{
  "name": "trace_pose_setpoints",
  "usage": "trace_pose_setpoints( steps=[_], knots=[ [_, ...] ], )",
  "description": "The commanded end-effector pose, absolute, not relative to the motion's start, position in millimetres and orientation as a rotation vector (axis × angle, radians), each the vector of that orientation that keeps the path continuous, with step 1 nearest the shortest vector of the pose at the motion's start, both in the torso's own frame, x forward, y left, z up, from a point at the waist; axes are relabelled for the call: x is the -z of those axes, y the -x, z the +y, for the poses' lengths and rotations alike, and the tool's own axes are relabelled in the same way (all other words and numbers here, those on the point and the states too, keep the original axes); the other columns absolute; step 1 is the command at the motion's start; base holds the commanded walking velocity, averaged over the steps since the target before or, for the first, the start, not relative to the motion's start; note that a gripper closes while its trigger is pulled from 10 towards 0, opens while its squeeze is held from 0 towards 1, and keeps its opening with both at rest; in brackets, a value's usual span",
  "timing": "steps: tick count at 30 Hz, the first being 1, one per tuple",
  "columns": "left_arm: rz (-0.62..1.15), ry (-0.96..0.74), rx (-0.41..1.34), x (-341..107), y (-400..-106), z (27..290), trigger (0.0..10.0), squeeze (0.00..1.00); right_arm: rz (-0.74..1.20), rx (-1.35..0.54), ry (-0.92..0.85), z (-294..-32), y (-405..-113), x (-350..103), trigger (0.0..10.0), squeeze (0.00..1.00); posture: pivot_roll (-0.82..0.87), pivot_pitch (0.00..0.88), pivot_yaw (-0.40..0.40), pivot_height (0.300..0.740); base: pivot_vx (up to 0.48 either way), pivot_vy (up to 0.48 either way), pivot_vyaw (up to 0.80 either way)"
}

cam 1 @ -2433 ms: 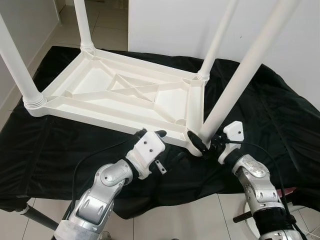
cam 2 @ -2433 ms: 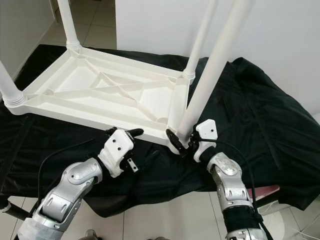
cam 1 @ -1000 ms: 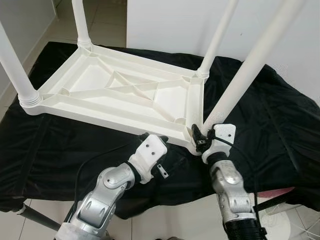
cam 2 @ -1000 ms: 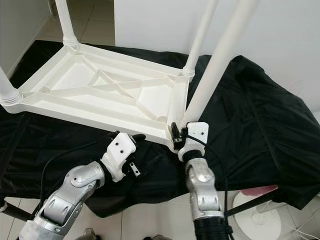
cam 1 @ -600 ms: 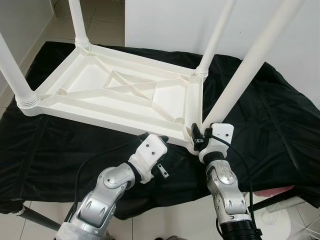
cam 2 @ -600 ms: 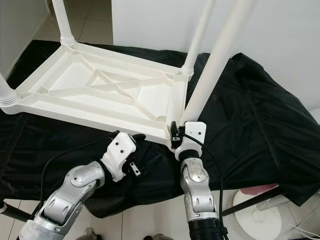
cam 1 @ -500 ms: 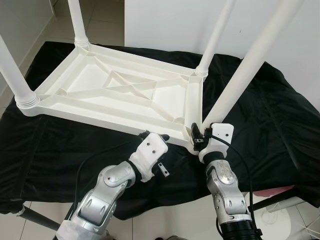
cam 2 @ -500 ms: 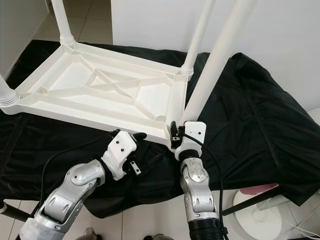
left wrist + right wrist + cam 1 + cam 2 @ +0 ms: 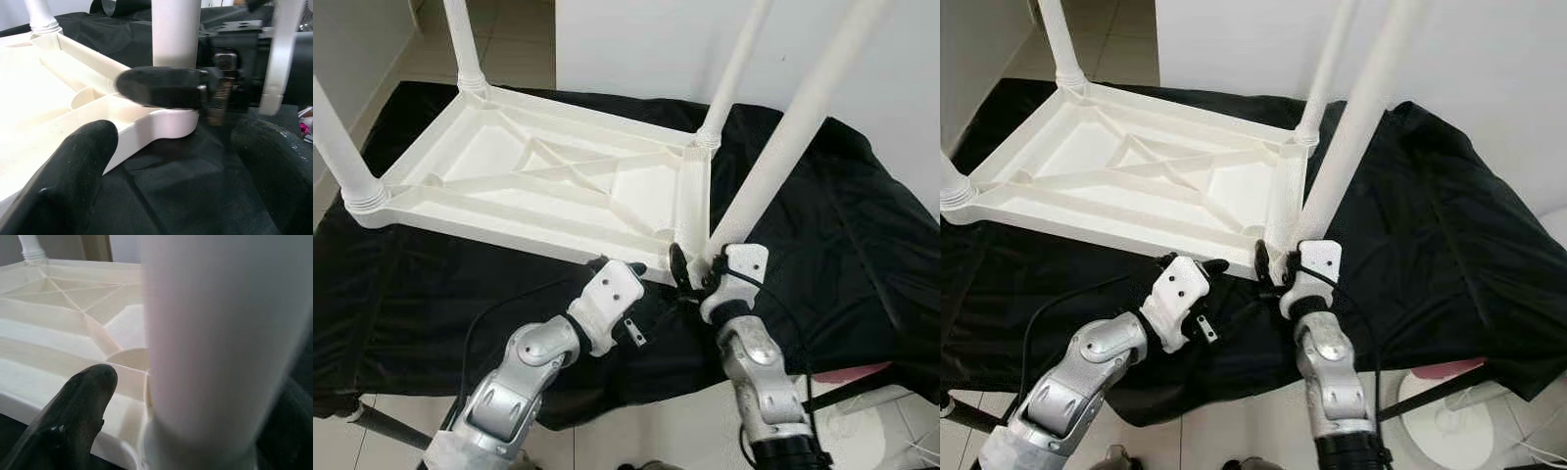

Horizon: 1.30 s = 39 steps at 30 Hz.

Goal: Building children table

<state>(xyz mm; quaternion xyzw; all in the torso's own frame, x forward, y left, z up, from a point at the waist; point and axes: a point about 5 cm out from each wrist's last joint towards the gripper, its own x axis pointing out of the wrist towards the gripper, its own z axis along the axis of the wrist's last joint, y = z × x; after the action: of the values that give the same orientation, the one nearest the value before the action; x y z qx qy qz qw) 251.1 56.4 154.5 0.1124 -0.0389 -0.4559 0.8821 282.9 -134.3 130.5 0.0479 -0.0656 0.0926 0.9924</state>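
white plastic children's table top (image 9: 548,186), upside down on black cloth (image 9: 822,245) over a raised surface; ribbed underside facing up. three legs standing in corner sockets: far left (image 9: 465,44), near left (image 9: 342,147), far right (image 9: 729,78).
fourth leg (image 9: 783,147), standing upright at the near right corner (image 9: 690,259), foot in the socket; seating not confirmed.
right gripper (image 9: 690,269) at the base of that leg, fingers spread, one to each side of the leg foot; right wrist view: one black finger (image 9: 80,401) beside the leg, gap visible, not clamped.
left gripper (image 9: 617,266) just beside the table's near edge, left of the same corner, fingers parted wide and empty, aimed at the corner in the left wrist view.
step in hand, by judgement: fitting the last leg. next move likely calls for closing on the leg, then pressing or twisting it home while the top is steadied.
against 0.5 s ago: right fingers opened from a closer set at the leg foot; left gripper and table as before.
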Motion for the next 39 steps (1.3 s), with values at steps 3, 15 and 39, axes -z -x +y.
trace_pose_setpoints(
  steps=[3,15,39],
  knots=[
    [-0.073,-0.241,0.97,-151,-248,53,10.0,0.0,-0.141,-0.195,-0.083,-149,-280,-124,10.0,0.0,0.02,0.07,-0.125,0.74,0.0,0.0,0.0],
    [-0.059,-0.231,0.89,-134,-252,63,10.0,0.0,-0.145,-0.305,-0.088,-163,-282,-118,10.0,0.0,0.02,0.056,-0.117,0.74,0.0,0.0,0.0],
    [-0.097,-0.261,0.844,-130,-259,66,10.0,0.0,-0.1,-0.643,0.156,-180,-321,-126,0.0,0.0,0.04,0.041,-0.122,0.74,0.0,0.0,0.0]
  ],
)
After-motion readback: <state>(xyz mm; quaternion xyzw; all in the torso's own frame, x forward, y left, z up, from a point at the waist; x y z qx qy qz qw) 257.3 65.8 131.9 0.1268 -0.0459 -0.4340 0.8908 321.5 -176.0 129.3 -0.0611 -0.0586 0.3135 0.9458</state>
